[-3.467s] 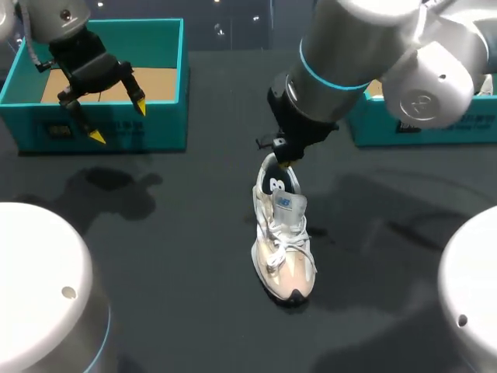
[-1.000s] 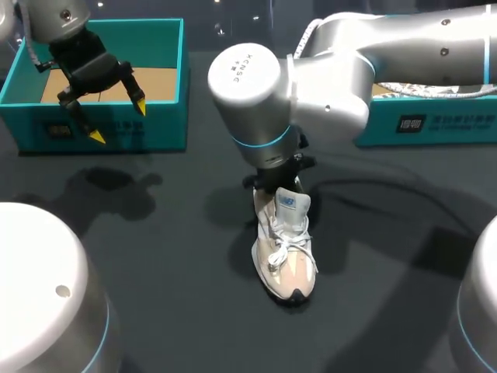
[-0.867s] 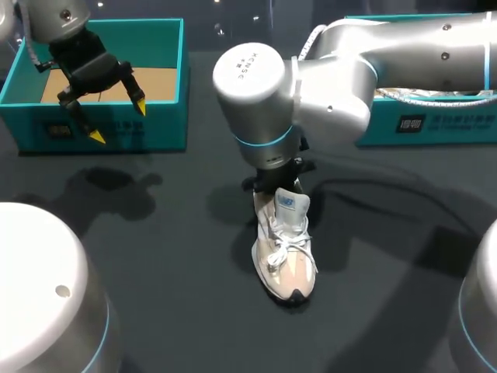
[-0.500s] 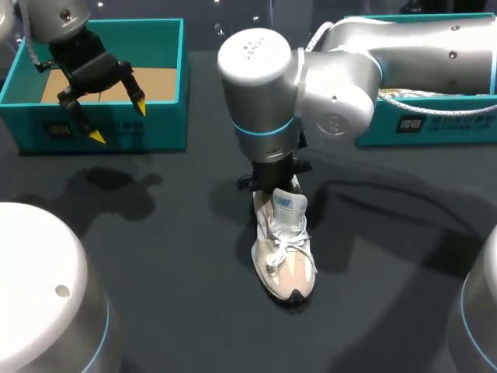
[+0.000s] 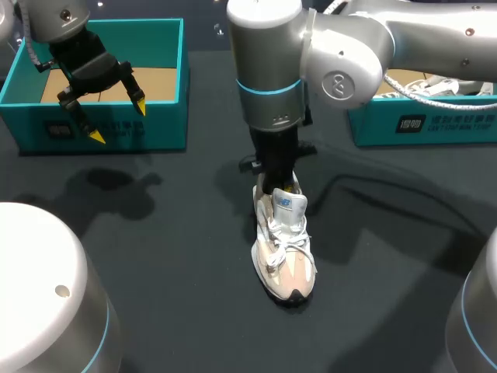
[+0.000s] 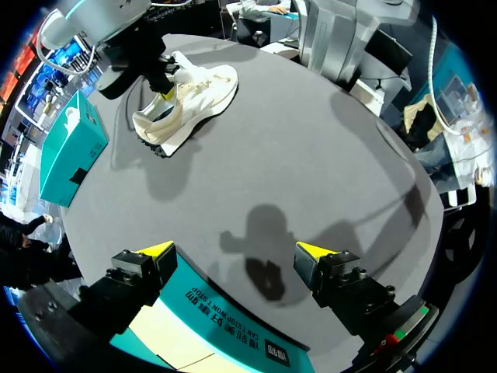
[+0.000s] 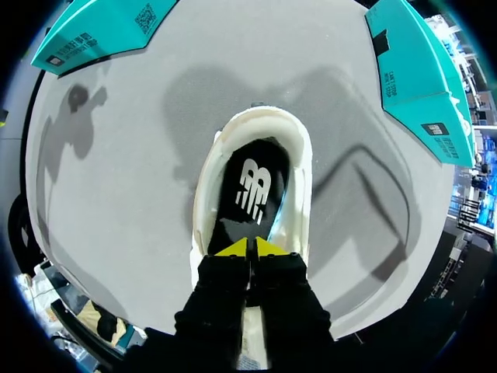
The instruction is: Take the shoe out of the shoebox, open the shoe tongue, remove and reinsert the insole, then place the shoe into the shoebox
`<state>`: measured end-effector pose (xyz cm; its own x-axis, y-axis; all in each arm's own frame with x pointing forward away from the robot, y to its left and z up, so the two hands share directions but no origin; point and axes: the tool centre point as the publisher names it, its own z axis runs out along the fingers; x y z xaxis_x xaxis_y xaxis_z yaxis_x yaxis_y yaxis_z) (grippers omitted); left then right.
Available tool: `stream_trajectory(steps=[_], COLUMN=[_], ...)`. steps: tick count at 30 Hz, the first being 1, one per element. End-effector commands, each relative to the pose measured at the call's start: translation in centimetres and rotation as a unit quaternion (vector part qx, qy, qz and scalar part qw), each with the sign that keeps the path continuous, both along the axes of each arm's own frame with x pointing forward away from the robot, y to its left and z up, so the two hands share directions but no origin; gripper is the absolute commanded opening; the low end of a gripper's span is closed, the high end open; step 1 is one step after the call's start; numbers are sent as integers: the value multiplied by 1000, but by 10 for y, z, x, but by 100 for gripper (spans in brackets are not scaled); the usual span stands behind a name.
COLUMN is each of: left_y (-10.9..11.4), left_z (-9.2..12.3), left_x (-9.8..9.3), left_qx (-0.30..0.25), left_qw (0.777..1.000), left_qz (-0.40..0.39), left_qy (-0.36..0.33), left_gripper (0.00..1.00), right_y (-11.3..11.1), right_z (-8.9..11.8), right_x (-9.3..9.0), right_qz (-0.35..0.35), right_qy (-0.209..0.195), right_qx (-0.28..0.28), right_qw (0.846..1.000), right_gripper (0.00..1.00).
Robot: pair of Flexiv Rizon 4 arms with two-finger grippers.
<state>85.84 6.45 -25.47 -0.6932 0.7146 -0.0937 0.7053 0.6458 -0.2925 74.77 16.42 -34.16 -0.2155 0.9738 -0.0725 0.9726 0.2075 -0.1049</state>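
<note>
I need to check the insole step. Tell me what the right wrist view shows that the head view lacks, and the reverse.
Only the right wrist view: the black insole inside the cream mesh sneaker, with the right gripper, yellow tips together, over it. Only the head view: the white laces and the open left gripper above a teal cardboard shoebox. Both: the sneaker on the dark table.

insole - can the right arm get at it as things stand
Probably yes: the right end effector sits at the open collar of the shoe, tips together, the insole directly ahead with nothing between.
</note>
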Motion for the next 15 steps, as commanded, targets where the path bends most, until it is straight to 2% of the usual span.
stream_trajectory(steps=[1,6,15], left_y=[0,0,0], left_z=[0,0,0], left_x=[-1,-1,-1], left_qx=[1,1,1], left_qw=[1000,1000,1000], left_qz=[0,0,0], left_qy=[-1,-1,-1], left_gripper=[100,100,100], right_y=[6,11,8], right_z=[-1,-3,-6], right_x=[-5,-8,-9], right_qz=[-2,-11,-22], right_qy=[2,6,0], right_qx=[0,2,5], right_qw=[1000,1000,1000], right_gripper=[22,45,58])
